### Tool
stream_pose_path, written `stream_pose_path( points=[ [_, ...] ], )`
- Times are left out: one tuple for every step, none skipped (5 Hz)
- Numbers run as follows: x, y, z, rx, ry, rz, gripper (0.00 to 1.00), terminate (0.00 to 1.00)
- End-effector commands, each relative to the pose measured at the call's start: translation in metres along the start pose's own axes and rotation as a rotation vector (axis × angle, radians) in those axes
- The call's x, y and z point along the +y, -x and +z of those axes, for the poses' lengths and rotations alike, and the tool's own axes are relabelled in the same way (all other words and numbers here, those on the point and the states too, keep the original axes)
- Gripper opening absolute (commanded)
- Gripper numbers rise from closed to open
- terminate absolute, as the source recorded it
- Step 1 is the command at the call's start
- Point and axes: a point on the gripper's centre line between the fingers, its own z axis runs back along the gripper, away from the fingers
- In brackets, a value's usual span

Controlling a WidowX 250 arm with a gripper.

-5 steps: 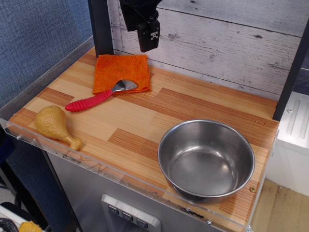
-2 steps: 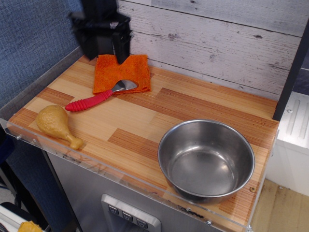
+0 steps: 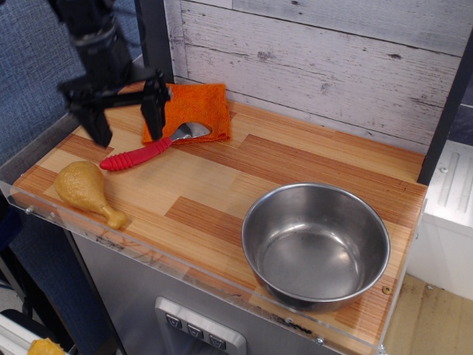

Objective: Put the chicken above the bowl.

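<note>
The gripper (image 3: 126, 122) hangs over the far-left part of the wooden tabletop (image 3: 295, 166), its two dark fingers (image 3: 154, 111) spread wide apart and pointing down with nothing between them — the jaws stand open. Just below and toward the front-left edge from it lies the chicken (image 3: 85, 191), flat on the wood, bulbous end toward the left rim and knobbed bone end pointing toward the front edge, close to the clear lip there. Directly beside the gripper's right finger lies the red-handled spoon (image 3: 148, 151), its metal scoop resting on the orange cloth (image 3: 194, 107) behind. The arm comes down from the upper left, wrist roughly vertical. Well off to the right and toward the front sits the bowl (image 3: 316, 244), upright and empty — bare wood lies open between it and the gripper and behind it up to the plank wall (image 3: 332, 52).
</note>
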Motion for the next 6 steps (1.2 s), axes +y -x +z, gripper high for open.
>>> stream_pose_path(
  points=[
    [0.007,0.031,0.013,-0.036,-0.027,0.200,1.00,0.00],
    [0.020,0.037,0.012,-0.040,-0.054,0.219,1.00,0.00],
    [0.032,0.037,0.014,-0.054,-0.074,0.241,1.00,0.00],
    [0.047,0.032,0.014,-0.078,-0.100,0.255,1.00,0.00],
    [0.056,0.025,0.012,-0.091,-0.104,0.265,1.00,0.00],
    [0.061,0.018,0.006,-0.094,-0.115,0.261,1.00,0.00]
  ],
)
